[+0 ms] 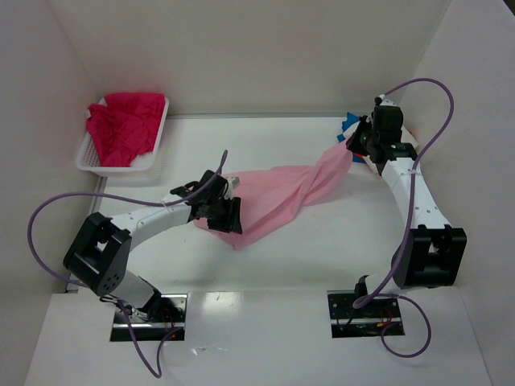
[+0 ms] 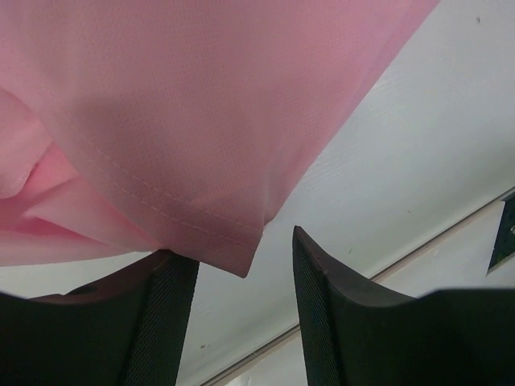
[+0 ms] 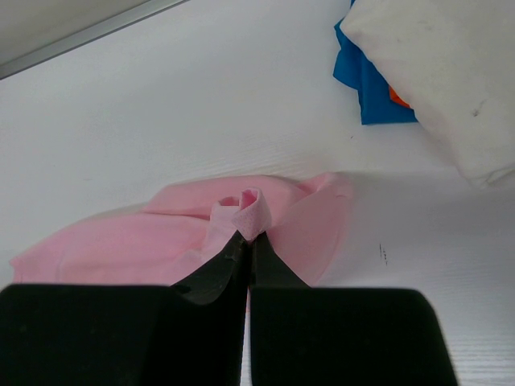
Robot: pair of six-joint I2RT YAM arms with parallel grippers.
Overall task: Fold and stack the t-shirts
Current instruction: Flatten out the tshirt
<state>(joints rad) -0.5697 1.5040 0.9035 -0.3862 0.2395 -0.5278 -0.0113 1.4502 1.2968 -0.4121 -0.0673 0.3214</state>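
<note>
One surface is crossed, 9 to 2 o'clock, by the light pink t-shirt, judged soft and limp. A bunch is clamped by the right pincer; the left pincer is parted, hem corner best pinched.

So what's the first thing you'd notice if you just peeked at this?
A light pink t-shirt stretched long across the middle of the table. The right end effector is pinched shut on a bunched bit at the far right, while the left end effector sits open at the other end. Next, a bright magenta-red heap of shirts in the white basket in the far left corner.
</note>
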